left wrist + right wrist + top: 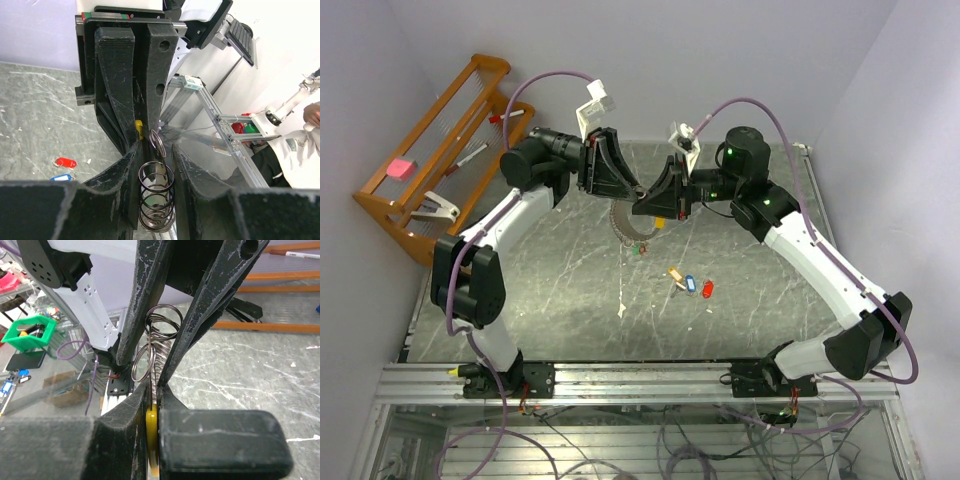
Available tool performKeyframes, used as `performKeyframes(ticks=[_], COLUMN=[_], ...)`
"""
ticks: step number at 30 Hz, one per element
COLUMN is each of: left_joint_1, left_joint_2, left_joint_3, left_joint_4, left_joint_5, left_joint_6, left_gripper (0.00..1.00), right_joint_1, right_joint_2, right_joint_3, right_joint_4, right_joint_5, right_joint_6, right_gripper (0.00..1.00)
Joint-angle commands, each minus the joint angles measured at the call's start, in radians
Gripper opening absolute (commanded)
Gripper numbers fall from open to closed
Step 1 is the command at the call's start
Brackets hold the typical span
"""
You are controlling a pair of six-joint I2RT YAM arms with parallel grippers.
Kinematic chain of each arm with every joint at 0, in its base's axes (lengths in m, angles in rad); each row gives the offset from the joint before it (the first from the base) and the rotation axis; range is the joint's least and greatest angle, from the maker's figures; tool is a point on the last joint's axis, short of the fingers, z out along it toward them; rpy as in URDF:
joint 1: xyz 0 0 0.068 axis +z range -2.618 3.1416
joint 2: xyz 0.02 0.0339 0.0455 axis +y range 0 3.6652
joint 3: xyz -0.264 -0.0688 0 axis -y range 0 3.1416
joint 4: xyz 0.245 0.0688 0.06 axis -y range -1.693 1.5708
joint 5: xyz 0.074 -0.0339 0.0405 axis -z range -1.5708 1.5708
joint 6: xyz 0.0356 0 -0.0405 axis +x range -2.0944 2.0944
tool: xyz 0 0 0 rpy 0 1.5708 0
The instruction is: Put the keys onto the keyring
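Note:
The keyring [628, 226], a silvery wire coil with a split ring and a yellow piece, is held in the air between both grippers above the back middle of the table. My left gripper [628, 190] is shut on the coil [156, 194]. The split ring [156, 142] sticks out past its tips. My right gripper [648, 203] is shut on the yellow piece [151, 427], with the split ring [142, 365] and coil [165, 322] beyond it. An orange-yellow key [675, 272], a blue key [688, 284] and a red key [707, 289] lie loose on the table. A small green key [638, 248] hangs from the coil.
A wooden rack [430, 150] stands at the back left with a pink block [399, 168], pens and a white clip [438, 207]. A small white scrap [622, 310] lies on the marbled table [550, 300]. The red tag [65, 162] and blue tag [61, 177] show in the left wrist view.

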Motion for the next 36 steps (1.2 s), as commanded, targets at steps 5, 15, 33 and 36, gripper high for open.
performKeyframes(ticks=[5, 15, 33, 36], left_joint_1=[-0.029, -0.019, 0.061, 0.061], left_joint_2=[-0.028, -0.049, -0.072, -0.061], left_joint_3=[0.009, -0.005, 0.004, 0.009], left_joint_4=[0.156, 0.045, 0.008, 0.036], left_joint_5=[0.031, 0.041, 0.026, 0.029], left_joint_6=[-0.032, 0.016, 0.035, 0.020], left_gripper=[0.14, 0.42, 0.58, 0.58], right_joint_1=[0.009, 0.015, 0.045, 0.063], right_joint_2=[0.011, 0.018, 0.049, 0.053], right_joint_3=[0.049, 0.136, 0.205, 0.202], right_joint_4=[-0.034, -0.211, -0.352, -0.341], right_joint_5=[0.051, 0.114, 0.082, 0.088], right_joint_6=[-0.044, -0.156, -0.193, -0.190], right_gripper=[0.00, 0.00, 0.00, 0.00])
